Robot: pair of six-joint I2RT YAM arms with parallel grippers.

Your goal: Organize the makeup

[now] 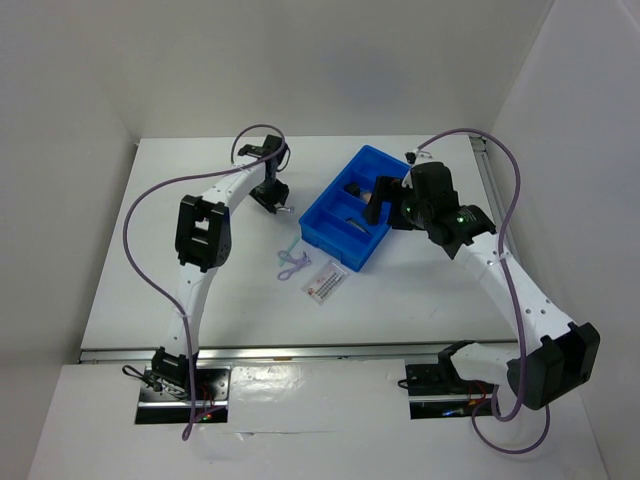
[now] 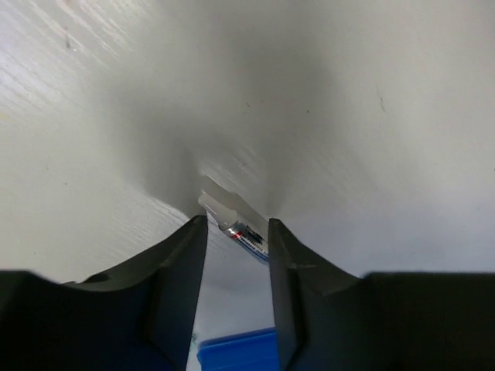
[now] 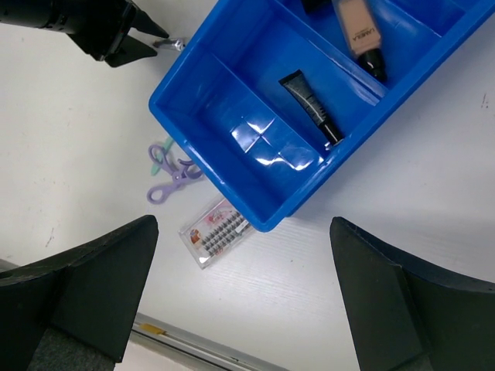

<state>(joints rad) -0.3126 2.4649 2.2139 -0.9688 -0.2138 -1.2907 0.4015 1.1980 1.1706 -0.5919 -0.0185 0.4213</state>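
The left end effector (image 3: 160,42) sits low on the worktop at 10 o'clock from the tray (image 3: 224,93). Its fingers (image 2: 182,286) stand partly apart with one small silvery piece (image 2: 241,232) at their tips; I cannot tell whether they pinch it or only flank it.

At 7 o'clock from the tray, loose on the worktop, lie one lilac tool (image 3: 172,176) with a pale green stick under it and, just beside it at its 4 o'clock, one flat packet (image 3: 215,234) with red print. The packet lies near the tray's near wall.

The one blue tray stands at an angle and is split into compartments. Two tubes show plainly in it: one dark tube (image 3: 311,104) in one compartment and one tan tube (image 3: 357,31) with a black cap in the next. A third dark thing is cut off at the picture's edge.

The right end effector (image 3: 241,224) hangs above the tray's right side, spread wide and holding nothing. From above, it and its wrist hide part of the tray's right side.
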